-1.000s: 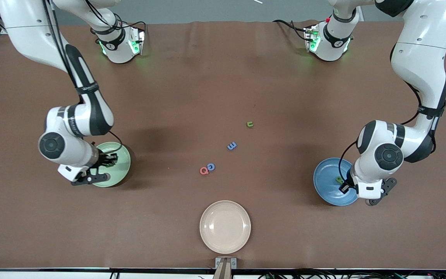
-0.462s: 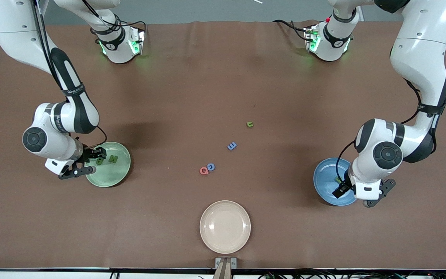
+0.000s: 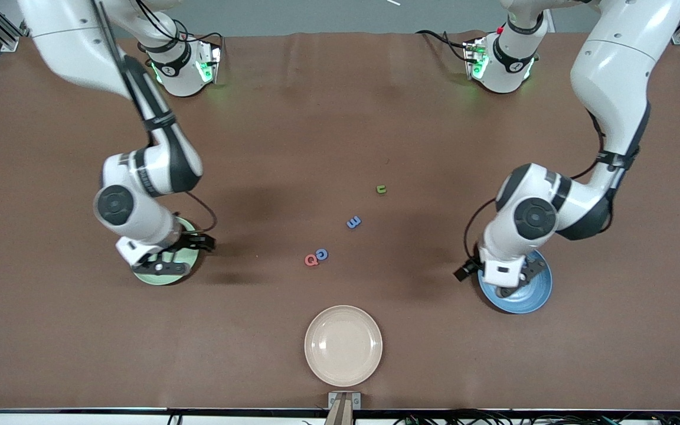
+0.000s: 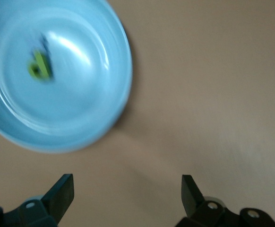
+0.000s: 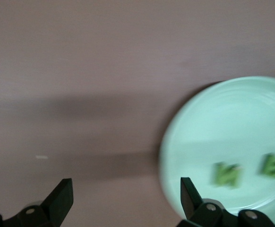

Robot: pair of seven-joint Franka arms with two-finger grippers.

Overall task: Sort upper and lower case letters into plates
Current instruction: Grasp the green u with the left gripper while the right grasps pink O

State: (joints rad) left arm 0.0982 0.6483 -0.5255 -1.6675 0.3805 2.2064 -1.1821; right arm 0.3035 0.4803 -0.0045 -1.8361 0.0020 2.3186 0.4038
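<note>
Here, the left gripper (image 4: 127,196) hangs wide and empty over the blue plate's (image 3: 539,293) rim; the right gripper (image 5: 126,197), equally wide, over the green plate's (image 3: 157,277).

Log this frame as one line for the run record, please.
left gripper: open, empty, beside blue plate | right gripper: open, empty, beside green plate | loose letters: four

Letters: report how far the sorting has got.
Done: two green letters lie in the pale green plate, a green one and a blue one in the blue plate. In hand: nothing; left gripper and right gripper are open, beside their plates. Left: the loose letters mid-table.
</note>
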